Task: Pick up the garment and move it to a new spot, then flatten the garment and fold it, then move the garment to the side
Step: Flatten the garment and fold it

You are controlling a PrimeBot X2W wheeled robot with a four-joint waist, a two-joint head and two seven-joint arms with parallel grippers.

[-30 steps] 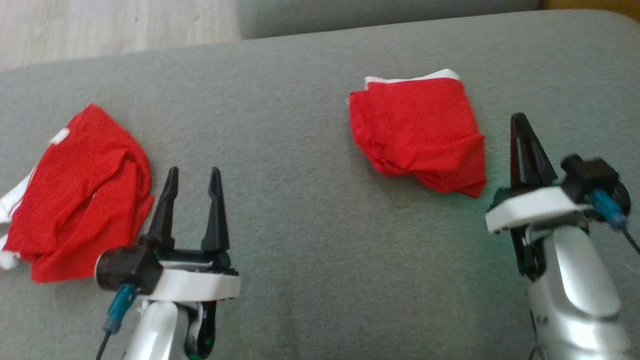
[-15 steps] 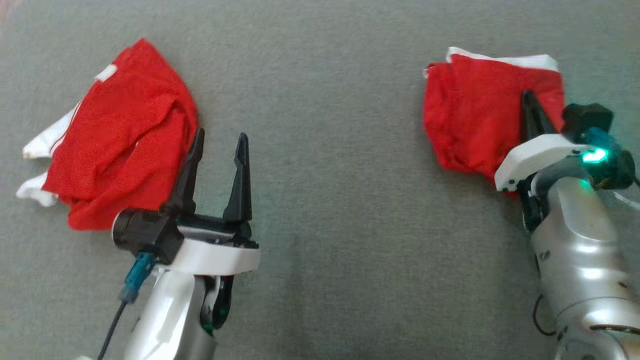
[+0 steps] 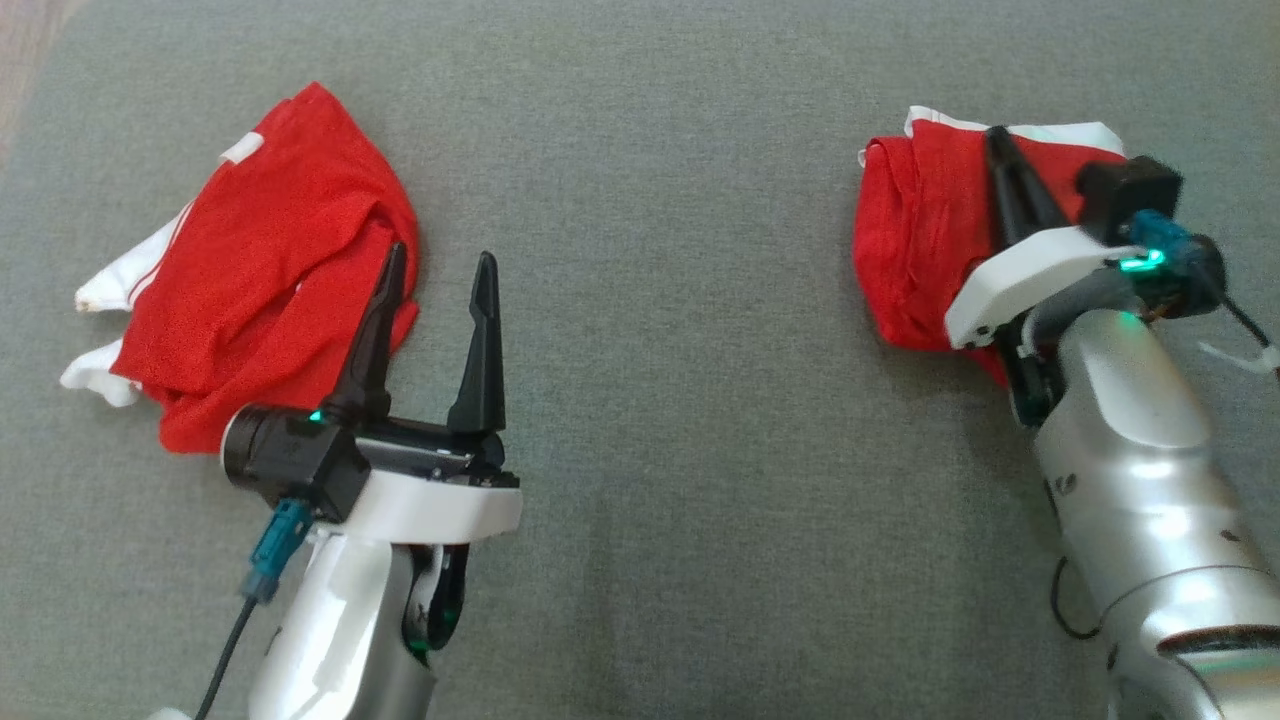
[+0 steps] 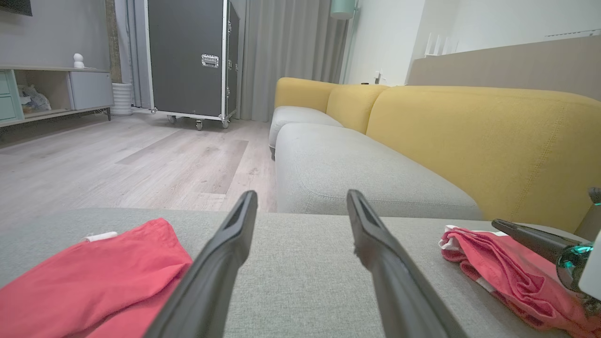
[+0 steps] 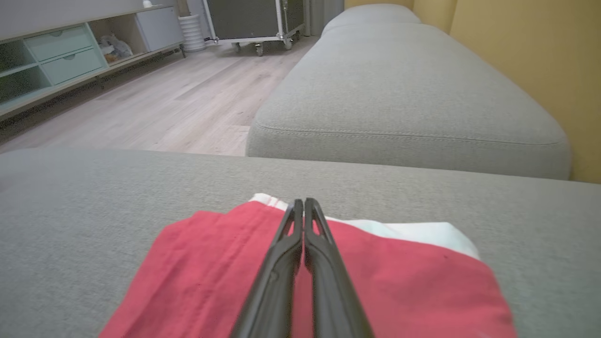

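Note:
A crumpled red garment with white trim (image 3: 260,260) lies at the left of the grey cushion. My left gripper (image 3: 440,265) stands open just right of it, one finger over its right edge and nothing between the fingers. The left wrist view shows this garment (image 4: 94,277) at the lower left of the open left gripper (image 4: 300,197). A folded red garment with a white edge (image 3: 915,250) lies at the right. My right gripper (image 3: 995,135) is shut and reaches over it, fingertips near its far edge. In the right wrist view the shut right gripper (image 5: 304,203) lies over the folded garment (image 5: 211,267).
Everything rests on a wide grey sofa cushion (image 3: 650,300). Beyond its far edge stands another grey seat cushion (image 5: 399,94) with a yellow backrest (image 4: 469,141). Wooden floor (image 4: 117,164), a black wheeled case (image 4: 188,61) and a low cabinet (image 5: 70,56) lie further off.
The head camera has tilted down and nearer. My shut right gripper has moved forward from beside the folded garment to over it. The left gripper stays open by the crumpled garment.

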